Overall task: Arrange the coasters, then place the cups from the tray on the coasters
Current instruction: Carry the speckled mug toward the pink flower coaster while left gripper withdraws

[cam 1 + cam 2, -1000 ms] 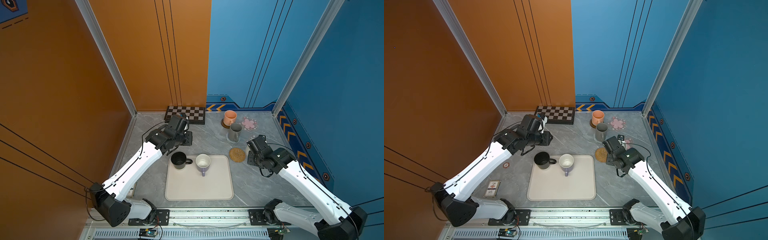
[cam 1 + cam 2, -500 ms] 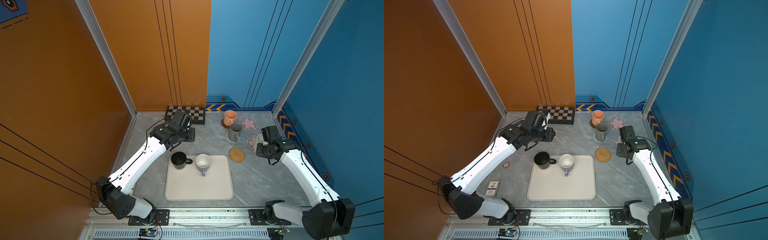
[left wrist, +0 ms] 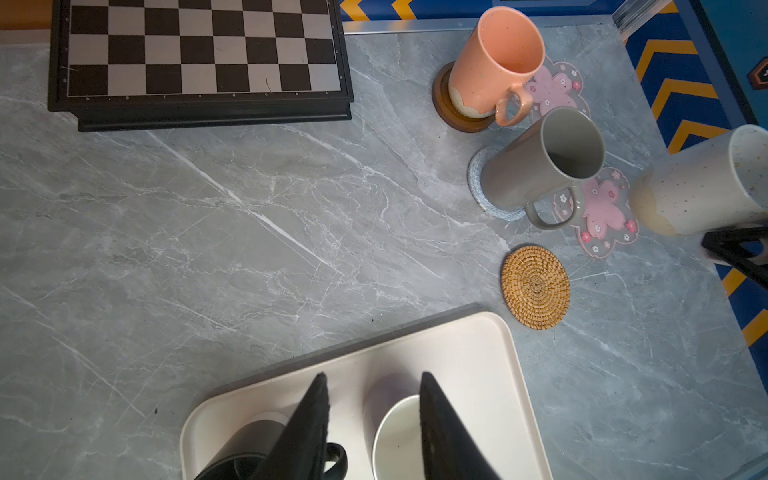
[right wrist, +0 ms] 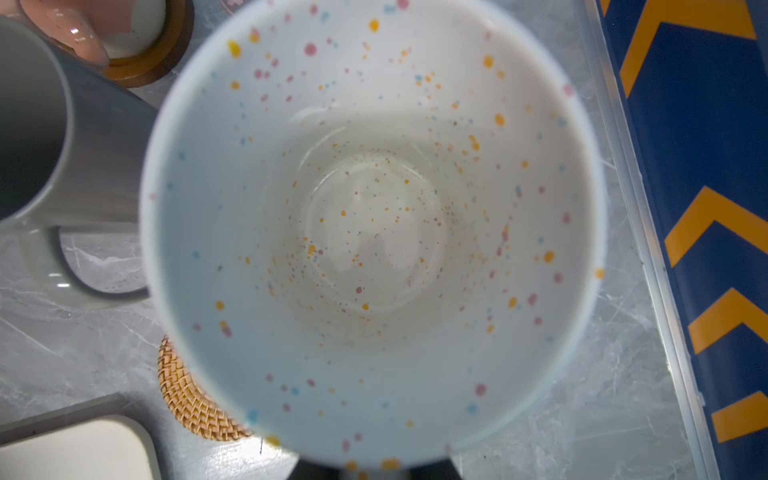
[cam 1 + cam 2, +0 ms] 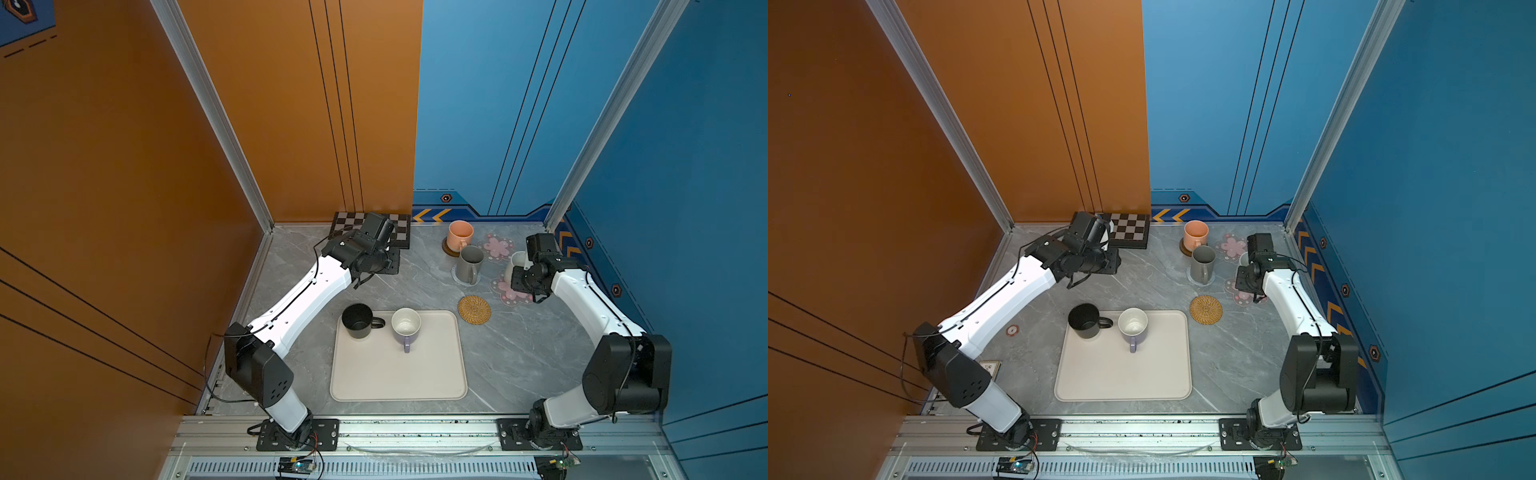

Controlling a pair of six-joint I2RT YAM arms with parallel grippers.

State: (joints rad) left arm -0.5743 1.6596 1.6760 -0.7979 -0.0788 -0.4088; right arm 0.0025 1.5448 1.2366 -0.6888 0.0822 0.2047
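Beyond the far right corner of the tray (image 5: 399, 374): speckled cream mug (image 5: 515, 262), carried by the right claw (image 4: 374, 471); its open mouth fills the right wrist view.
Right claw: pressed together on the speckled cream mug at the edge of its mouth; whether it pinches the wall or the handle is hidden.
Mug and claw: the mug hangs straight ahead of the claw, its base next to the blossom coaster (image 3: 598, 212) nearer the tray. Whether it touches that coaster cannot be told.
Handling: glazed ceramic, judged stiff, fairly heavy, slippery and easy to chip. The handle, or the wall just under the rim, looks the safest hold. It wants a level, gentle set-down.
Left claw (image 3: 374, 415): spread partway, empty, hovering beyond the tray's far left corner, near the chequered board (image 3: 199, 62).
On the tray: black mug (image 5: 357, 320) and lavender mug (image 5: 406, 326), side by side along its far edge.
Placed beyond the tray: peach mug (image 3: 494, 62) on the wooden disc (image 3: 457, 121); grey mug (image 3: 536, 166) on the blue crochet coaster (image 3: 476, 178).
Free coasters: rattan round (image 3: 536, 286) just off the tray's far right corner; second blossom coaster (image 3: 555, 87) farther off.
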